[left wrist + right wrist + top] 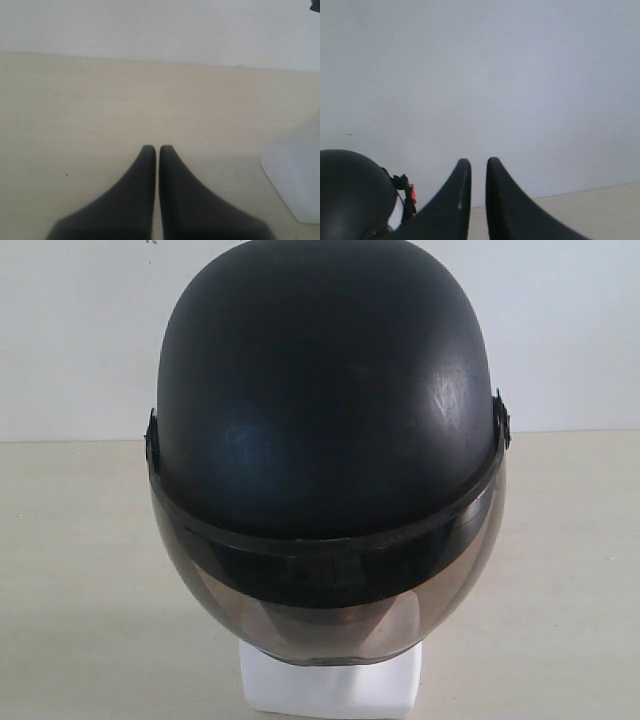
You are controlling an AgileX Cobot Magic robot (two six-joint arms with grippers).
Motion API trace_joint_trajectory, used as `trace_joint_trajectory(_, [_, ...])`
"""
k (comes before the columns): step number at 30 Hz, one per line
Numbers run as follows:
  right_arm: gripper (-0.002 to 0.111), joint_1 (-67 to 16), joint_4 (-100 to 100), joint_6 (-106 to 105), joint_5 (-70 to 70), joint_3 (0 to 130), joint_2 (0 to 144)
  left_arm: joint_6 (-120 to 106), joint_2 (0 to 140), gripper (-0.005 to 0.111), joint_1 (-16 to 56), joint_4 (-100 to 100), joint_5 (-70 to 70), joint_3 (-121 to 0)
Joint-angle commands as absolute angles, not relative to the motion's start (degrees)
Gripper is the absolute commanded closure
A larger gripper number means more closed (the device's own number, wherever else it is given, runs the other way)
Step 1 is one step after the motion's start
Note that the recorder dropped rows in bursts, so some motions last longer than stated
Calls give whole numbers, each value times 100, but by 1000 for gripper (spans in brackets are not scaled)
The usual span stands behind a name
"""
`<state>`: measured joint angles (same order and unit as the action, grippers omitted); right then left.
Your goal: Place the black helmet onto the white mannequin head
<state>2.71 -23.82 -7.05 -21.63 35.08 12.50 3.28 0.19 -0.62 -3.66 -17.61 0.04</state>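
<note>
The black helmet (320, 390) sits upright over the white mannequin head, its smoky visor (330, 605) down across the face. Only the head's blocky white neck base (330, 688) shows below it. Neither gripper appears in the exterior view. My left gripper (158, 147) is shut with nothing between its fingers, low over the tabletop, and the white neck base (295, 175) stands off to one side of it. My right gripper (478, 161) is held up facing the wall, its jaws a narrow gap apart and empty. The helmet's shell (350, 195) is beside it, apart from the fingers.
A pale beige tabletop (90, 580) runs back to a plain white wall (80, 330). A black strap fitting with a small red tab (412, 194) hangs at the helmet's side near the right gripper.
</note>
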Motion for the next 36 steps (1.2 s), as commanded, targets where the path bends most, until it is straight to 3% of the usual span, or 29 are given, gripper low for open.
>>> trace_joint_trajectory(1, [96, 305, -2418, -759, -1297, 2264, 660, 298, 0, 102, -57, -410, -1737, 0])
trace_joint_trajectory(17, [96, 285, -2407, -724, -1094, 55, 308, 298, 0, 102, -57, -410, -1757, 0])
trace_joint_trajectory(26, [96, 285, -2286, -693, -1177, 0, 308, 298, 0, 102, -57, -410, -1757, 0])
trace_joint_trajectory(31, [96, 285, -265, -267, -1188, 0, 157, 298, 0, 102, -57, -410, -1757, 0])
trace_joint_trajectory(36, [96, 285, -226, -183, -1752, 0, 0, 298, 0, 102, -57, -410, -1757, 0])
